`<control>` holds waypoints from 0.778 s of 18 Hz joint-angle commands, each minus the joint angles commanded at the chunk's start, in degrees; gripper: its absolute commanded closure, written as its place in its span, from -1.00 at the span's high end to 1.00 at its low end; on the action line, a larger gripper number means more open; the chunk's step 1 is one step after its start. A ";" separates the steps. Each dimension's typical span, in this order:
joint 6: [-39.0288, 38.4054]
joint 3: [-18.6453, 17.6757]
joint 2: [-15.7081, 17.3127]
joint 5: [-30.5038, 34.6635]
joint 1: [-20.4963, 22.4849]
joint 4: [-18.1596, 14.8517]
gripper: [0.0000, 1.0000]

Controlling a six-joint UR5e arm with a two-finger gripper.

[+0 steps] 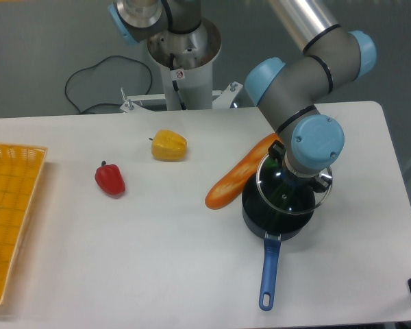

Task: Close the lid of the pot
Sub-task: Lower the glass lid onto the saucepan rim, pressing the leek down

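The dark pot (274,221) stands right of the table's middle, its long blue handle (268,273) pointing toward the front edge. The clear glass lid (288,192) with a silver rim hangs over the pot, its rim reaching past the pot's right side. My gripper (298,179) is above the lid's middle, with the arm's wrist (316,142) hiding the fingers and the blue knob. I cannot tell whether the lid rests on the pot's rim or is a little above it.
An orange baguette-like loaf (236,179) lies against the pot's left side. A yellow pepper (169,145) and a red pepper (110,179) lie to the left. A yellow basket (10,205) is at the left edge. The robot base (181,62) is at the back.
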 joint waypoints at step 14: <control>-3.16 -0.53 -0.70 -0.26 -0.17 1.14 0.05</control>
